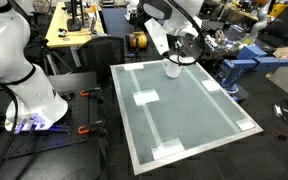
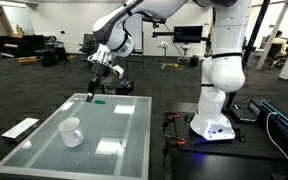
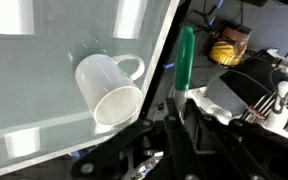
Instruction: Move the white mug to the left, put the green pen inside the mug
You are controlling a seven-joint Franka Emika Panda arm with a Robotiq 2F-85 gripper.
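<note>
Frosted glass tabletop (image 3: pixel 34 40) fills most of the wrist view. Nearest that camera are the dark parts of the gripper (image 3: pixel 181 102), cut off by the lower edge, so we cannot make out both fingertips. The green pen (image 3: pixel 184 60) rises from between them. We read it as pinched in the jaws and lifted clear of the table, though its lower end is hidden by the gripper body.

A little farther out is the white mug (image 3: pixel 104 85), close to the table edge. Its wide mouth is turned towards the camera and looks empty as far as we can see.

In both exterior views the gripper (image 1: pixel 184 50) (image 2: pixel 99 80) hangs above the table, and the mug (image 1: pixel 172 69) (image 2: pixel 71 131) stands upright below it and a little to one side. The pen is too small there to follow with any confidence.

By our judgement the pen has been picked up but is not yet in the mug. It must be carried over the mouth and let go. Whether the mug already sits at its intended left spot we cannot tell.

White tape patches (image 1: pixel 144 97) mark the glass. Beyond it are the robot base (image 2: pixel 214 110) and blurred lab clutter.
</note>
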